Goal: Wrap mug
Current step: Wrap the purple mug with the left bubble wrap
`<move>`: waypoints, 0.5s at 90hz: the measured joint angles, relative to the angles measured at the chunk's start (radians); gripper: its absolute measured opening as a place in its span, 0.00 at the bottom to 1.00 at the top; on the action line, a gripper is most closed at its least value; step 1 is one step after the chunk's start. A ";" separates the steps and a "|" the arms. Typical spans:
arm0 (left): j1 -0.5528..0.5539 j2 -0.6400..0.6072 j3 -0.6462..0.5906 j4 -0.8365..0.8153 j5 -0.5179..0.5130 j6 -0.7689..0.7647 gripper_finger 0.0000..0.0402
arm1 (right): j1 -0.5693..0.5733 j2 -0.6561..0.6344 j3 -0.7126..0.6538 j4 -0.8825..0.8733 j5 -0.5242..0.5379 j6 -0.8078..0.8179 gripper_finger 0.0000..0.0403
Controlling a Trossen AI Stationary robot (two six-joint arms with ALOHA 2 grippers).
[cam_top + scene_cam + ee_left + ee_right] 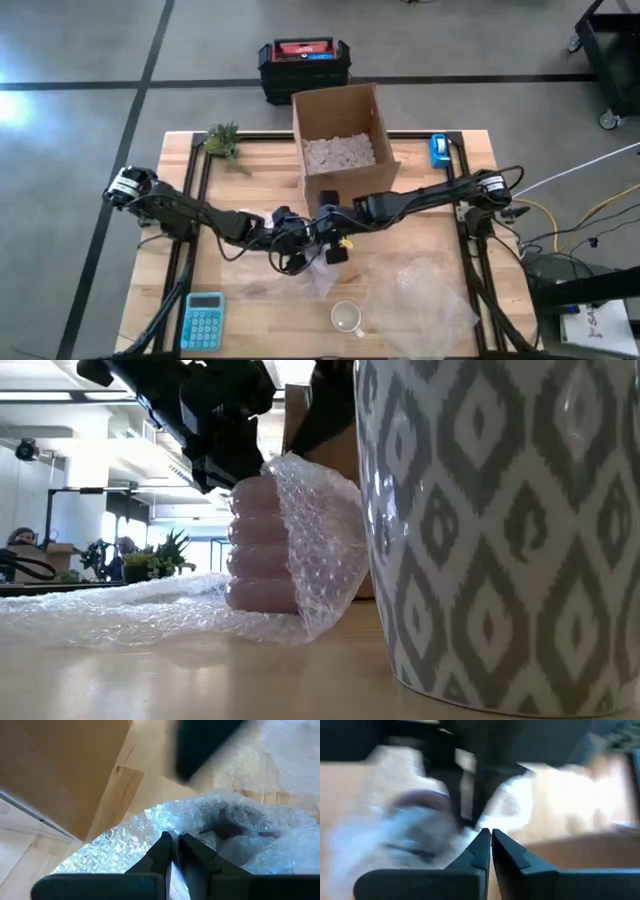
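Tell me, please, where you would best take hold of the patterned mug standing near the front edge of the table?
Judging from the high view, the patterned mug stands upright, mouth open to the ceiling, apart from the bubble wrap. I would probably come straight down and pinch its rim, one claw finger inside and one outside. A handle shows, but the wall is the safest bet.

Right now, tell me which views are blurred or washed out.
Right wrist view: motion-smeared throughout; only the right gripper reads sharp. Left wrist view: bright glare on the bubble wrap, dark blurred shape above. Low view: the patterned mug looms close. High view: even light.
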 joint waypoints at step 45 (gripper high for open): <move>0.000 0.000 0.000 -0.004 0.001 -0.003 0.05 | 0.047 0.079 -0.008 0.035 -0.001 0.010 0.01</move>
